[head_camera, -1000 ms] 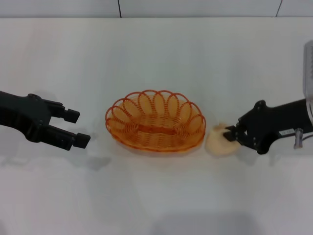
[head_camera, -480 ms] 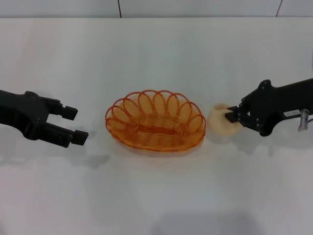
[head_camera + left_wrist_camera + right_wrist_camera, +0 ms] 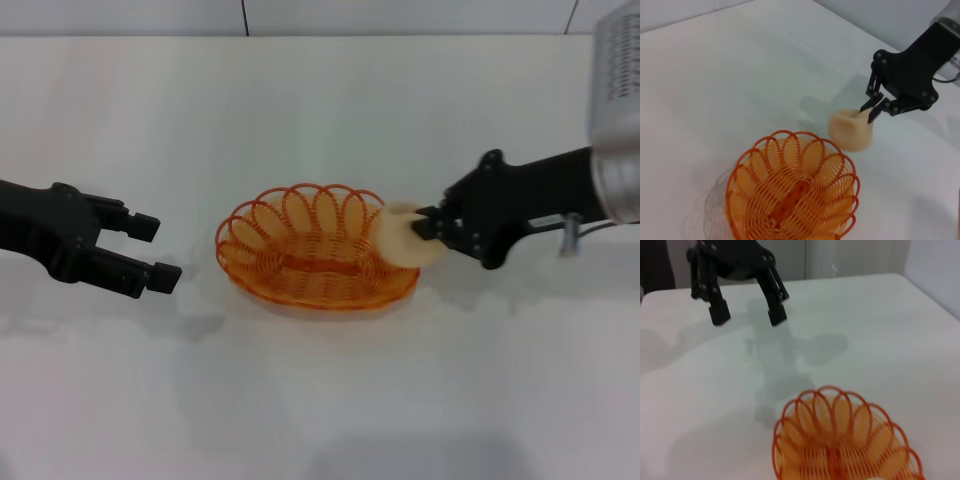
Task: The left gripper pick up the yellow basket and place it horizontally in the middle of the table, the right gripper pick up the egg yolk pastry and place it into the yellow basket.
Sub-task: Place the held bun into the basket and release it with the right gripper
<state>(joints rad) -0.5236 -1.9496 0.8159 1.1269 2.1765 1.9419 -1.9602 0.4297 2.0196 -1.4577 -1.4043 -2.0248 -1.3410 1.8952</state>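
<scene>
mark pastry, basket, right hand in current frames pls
egg yolk pastry [image 3: 400, 236], head view, on its pale side.
yellow basket [image 3: 300, 266], head view, on its woven floor.
right hand [image 3: 873, 106], left wrist view, between fingertips pinching pastry.

The light is bright and even, coming from above. The white table gives soft glare and only pale grey shadows under the arms. In the right wrist view the left pincer is slightly blurred, and its shadow falls soft on the table. The egg yolk pastry has smeared edges.
</scene>
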